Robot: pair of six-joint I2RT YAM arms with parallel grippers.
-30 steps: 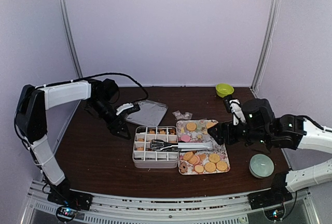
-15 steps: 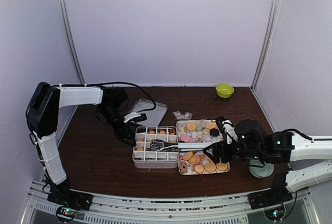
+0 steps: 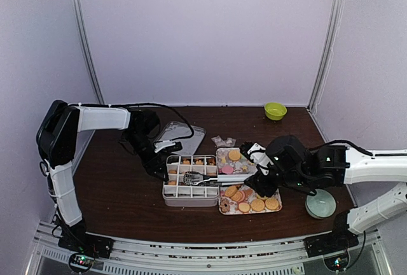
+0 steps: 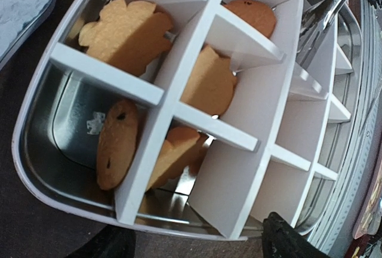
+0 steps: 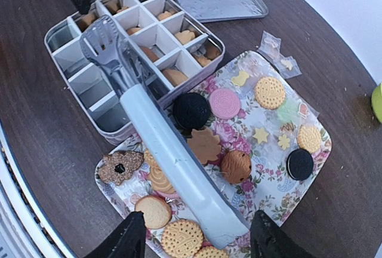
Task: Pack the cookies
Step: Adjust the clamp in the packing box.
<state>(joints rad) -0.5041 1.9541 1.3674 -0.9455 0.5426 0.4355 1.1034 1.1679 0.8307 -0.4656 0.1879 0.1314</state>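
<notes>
Cookies [image 5: 270, 92] in golden, pink and dark tones lie on the floral tray [image 5: 316, 162]; more cookies [image 4: 125, 31] sit in the far cells of the white divided box [image 3: 166, 191]. Metal tongs [image 5: 167, 150] lie across box and tray. My right gripper [image 5: 197, 241] hangs open over the tray, its fingers either side of the tongs' handle end with gaps on both sides. My left gripper [image 4: 197, 247] is open at the box's left rim, one finger [image 4: 286, 240] to each side of the middle cells, and holds nothing.
A metal lid [image 3: 181, 136] lies behind the box, with a crumpled clear wrapper [image 3: 223, 141] beside it. A green bowl [image 3: 275, 110] stands at the back right. A pale bowl [image 3: 320, 203] sits right of the tray, under my right arm.
My right gripper has swung left from beside the tray to over the tongs' handle, its jaws narrowing a little. My left gripper has moved down beside the box's rim.
</notes>
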